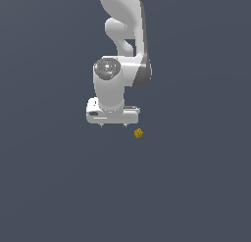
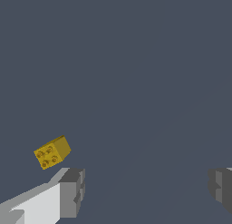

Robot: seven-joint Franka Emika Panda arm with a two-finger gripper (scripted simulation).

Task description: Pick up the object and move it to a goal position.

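Note:
The object is a tiny yellow-gold block (image 1: 138, 133) with darker round marks, lying on the dark grey floor. It also shows in the wrist view (image 2: 52, 152), tilted, with several dark dots on one face. My gripper (image 1: 112, 125) is open and empty, its two small fingertips (image 1: 101, 124) just visible under the white hand. The block lies a little to the exterior view's right of the hand and slightly lower in that picture. In the wrist view my gripper (image 2: 147, 191) is spread wide and the block sits outside the gap, beyond one grey finger pad (image 2: 72, 191).
The white arm (image 1: 125, 35) rises behind the hand toward the top of the exterior view. The floor (image 1: 196, 187) is a plain dark grey surface with nothing else on it in view.

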